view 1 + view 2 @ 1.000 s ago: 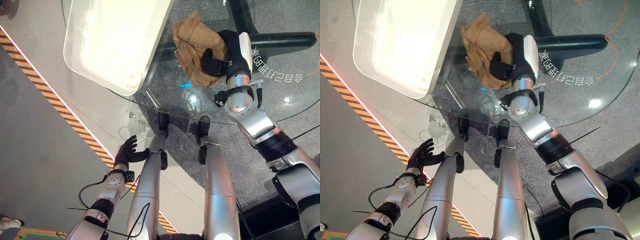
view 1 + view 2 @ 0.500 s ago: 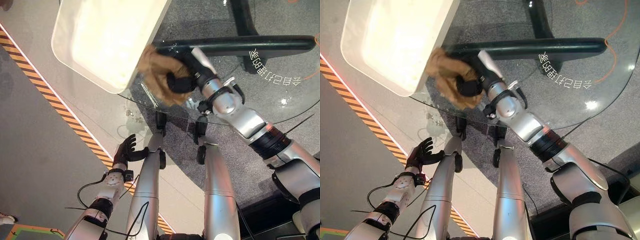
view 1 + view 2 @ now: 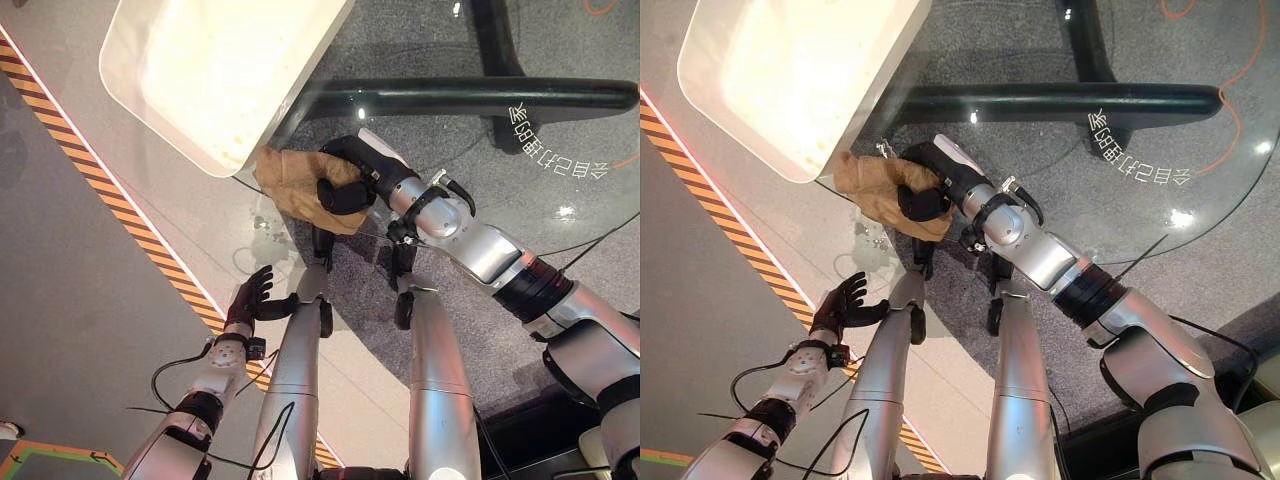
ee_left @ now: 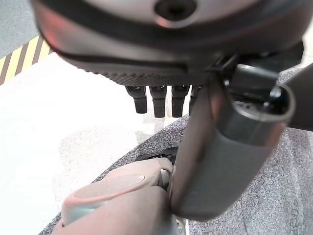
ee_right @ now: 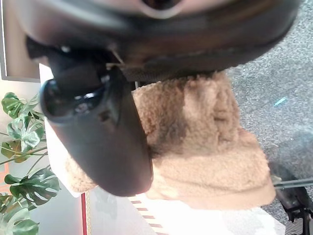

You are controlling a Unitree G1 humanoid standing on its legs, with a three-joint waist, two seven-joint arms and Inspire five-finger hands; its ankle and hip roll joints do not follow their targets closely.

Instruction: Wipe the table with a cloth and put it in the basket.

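A brown fuzzy cloth (image 3: 288, 186) lies bunched on the round glass table (image 3: 480, 140), at its near left edge. It touches the near corner of the white basket (image 3: 200, 70). My right hand (image 3: 352, 172) rests on the cloth, thumb and fingers curled into it; the right wrist view has the thumb (image 5: 107, 142) across the cloth (image 5: 210, 147). My left hand (image 3: 250, 298) hangs low at my left side, below table level, fingers relaxed and holding nothing.
The basket is oblong and overhangs the table's left side. A black table base (image 3: 470, 95) shows through the glass. An orange-and-black striped line (image 3: 120, 215) crosses the floor on the left. White lettering (image 3: 560, 160) sits on the glass at right.
My right hand has dragged the cloth from the table's far middle leftward and nearer, to the edge by the basket's corner. The left hand has stayed put.
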